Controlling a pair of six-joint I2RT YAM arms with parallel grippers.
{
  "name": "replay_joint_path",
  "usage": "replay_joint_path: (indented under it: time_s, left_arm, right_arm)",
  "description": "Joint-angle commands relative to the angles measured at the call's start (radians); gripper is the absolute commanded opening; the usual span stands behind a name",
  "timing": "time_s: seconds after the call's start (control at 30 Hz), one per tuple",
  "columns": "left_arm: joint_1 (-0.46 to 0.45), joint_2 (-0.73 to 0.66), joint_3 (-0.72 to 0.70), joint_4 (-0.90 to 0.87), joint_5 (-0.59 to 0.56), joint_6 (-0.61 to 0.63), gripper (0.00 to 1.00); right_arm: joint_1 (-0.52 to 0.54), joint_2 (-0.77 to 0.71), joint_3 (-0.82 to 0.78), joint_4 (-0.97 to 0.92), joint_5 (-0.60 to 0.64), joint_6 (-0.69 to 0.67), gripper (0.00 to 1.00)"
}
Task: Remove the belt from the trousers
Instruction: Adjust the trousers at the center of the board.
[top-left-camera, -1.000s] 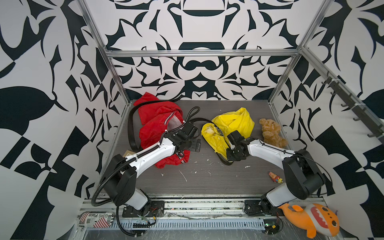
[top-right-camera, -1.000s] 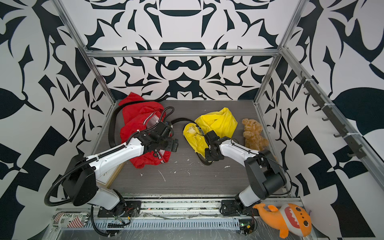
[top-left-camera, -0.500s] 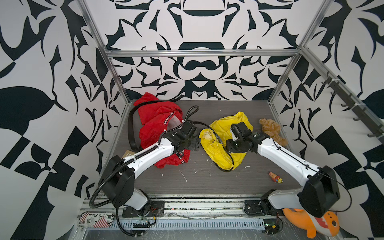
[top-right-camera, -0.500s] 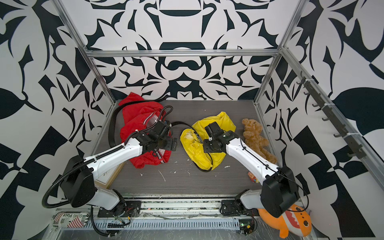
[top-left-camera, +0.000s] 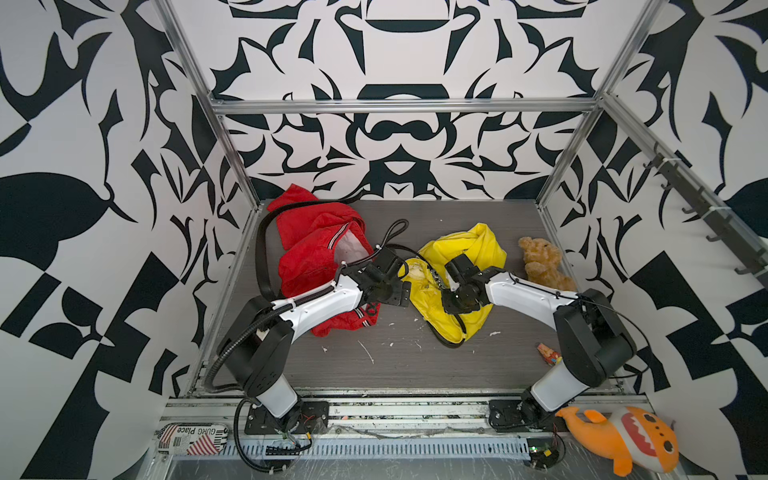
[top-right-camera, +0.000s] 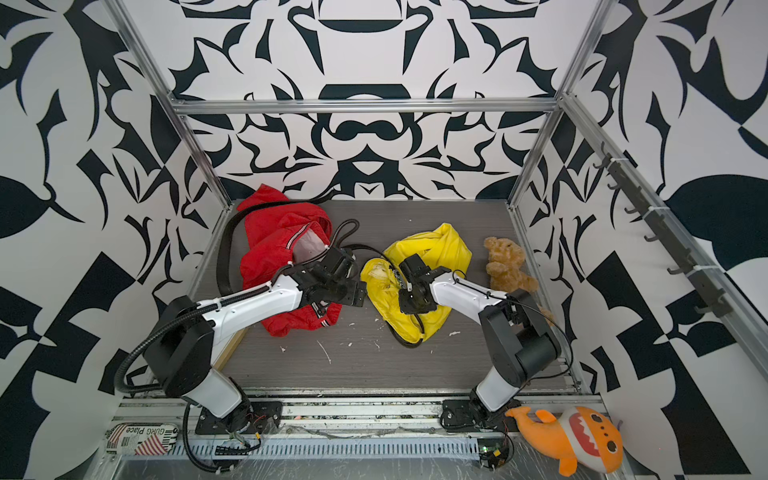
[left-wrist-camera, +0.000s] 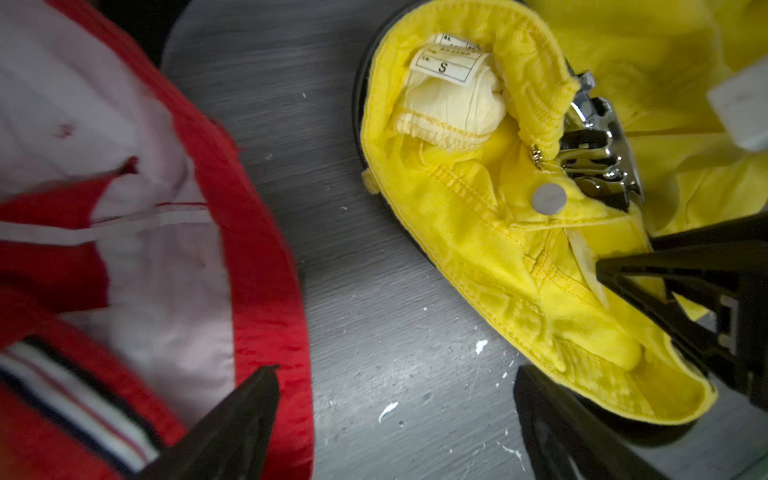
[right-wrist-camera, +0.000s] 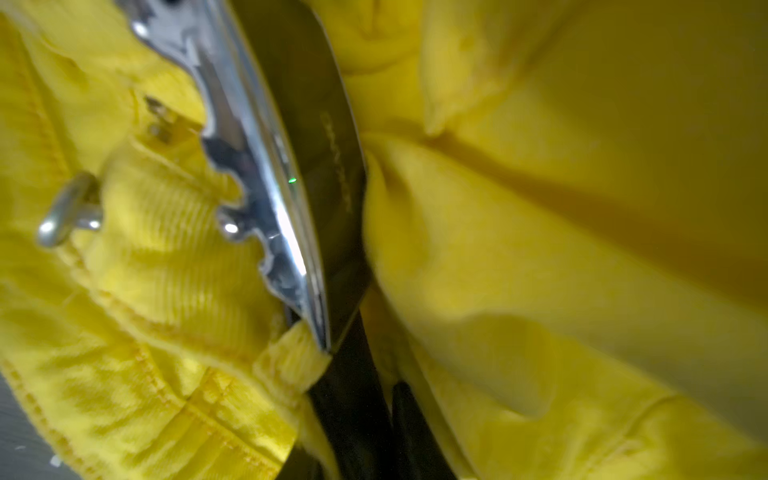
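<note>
Nearest, off the surface's front edge, an orange plush (top-left-camera: 623, 436) lies at 5 o'clock and a printed packet (top-left-camera: 193, 436) at 7. On the grey surface (top-left-camera: 395, 370), strewn with white crumbs, a small wrapper (top-left-camera: 548, 355) sits at 4. Mid-surface, the left gripper (left-wrist-camera: 397, 374) hangs with its jaws spread wide, holding nothing. It is over bare surface between the red garment (top-left-camera: 316, 266) at 9 o'clock and the yellow trousers (top-left-camera: 457, 249) at the centre. The black belt (right-wrist-camera: 328, 104) is threaded round the trousers' waistband. In the right wrist view it passes through a yellow loop (right-wrist-camera: 291, 361) beside the silver buckle (left-wrist-camera: 598, 158). The right gripper (top-left-camera: 442, 284) is down on the trousers right by the buckle, but that view is blurred and I cannot tell whether it grips the belt. Farther back, a bear (top-left-camera: 542, 264) sits at 2 o'clock, apart from the trousers.
</note>
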Motion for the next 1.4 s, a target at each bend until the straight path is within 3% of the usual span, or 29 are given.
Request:
replay_joint_path:
  time_s: [0.0,0.1,0.17,0.27,0.43,0.53,0.57,0.67,0.77,0.9,1.03,1.2,1.37]
  left_arm:
    - [-0.011,0.088,0.038,0.053,0.061,-0.049,0.92]
    - [-0.011,0.15,0.058,0.073,0.077,-0.06,0.88]
    - [-0.011,0.178,0.065,0.076,0.085,-0.065,0.87]
    - [-0.011,0.2,0.071,0.096,0.105,-0.071,0.84]
    - [-0.015,0.244,0.098,0.111,0.126,-0.078,0.7]
    - [-0.017,0.268,0.101,0.129,0.131,-0.087,0.53]
    - [-0.017,0.278,0.104,0.133,0.131,-0.089,0.43]
    - [-0.017,0.294,0.122,0.121,0.111,-0.088,0.17]
    - [-0.016,0.286,0.147,0.104,0.076,-0.067,0.0]
    - [-0.006,0.263,0.201,0.055,0.023,-0.01,0.0]
    - [0.035,0.22,0.27,0.0,-0.025,0.082,0.0]
    - [0.127,0.202,0.413,-0.034,-0.058,0.24,0.0]
    - [0.156,0.329,0.694,-0.098,-0.027,0.473,0.0]
  right_arm:
    - [0.015,-0.067,-0.091,0.103,-0.111,0.117,0.21]
    - [0.042,-0.096,-0.108,0.125,-0.168,0.152,0.24]
    - [0.045,-0.134,-0.077,0.06,-0.168,0.145,0.32]
    - [0.041,-0.233,-0.017,-0.054,-0.099,0.113,0.44]
    - [-0.054,-0.29,0.128,-0.209,-0.011,-0.019,0.53]
    - [-0.145,-0.252,0.21,-0.221,0.059,-0.095,0.59]
    - [-0.178,-0.227,0.239,-0.209,0.071,-0.119,0.6]
    - [-0.258,-0.105,0.352,-0.201,0.099,-0.186,0.63]
    - [-0.293,0.033,0.465,-0.226,0.148,-0.235,0.65]
    - [-0.309,0.145,0.519,-0.224,0.21,-0.258,0.65]
    - [-0.313,0.193,0.47,-0.208,0.222,-0.238,0.65]
    - [-0.297,0.152,0.257,-0.14,0.094,-0.119,0.61]
    - [-0.155,0.036,0.018,0.034,-0.023,0.091,0.58]
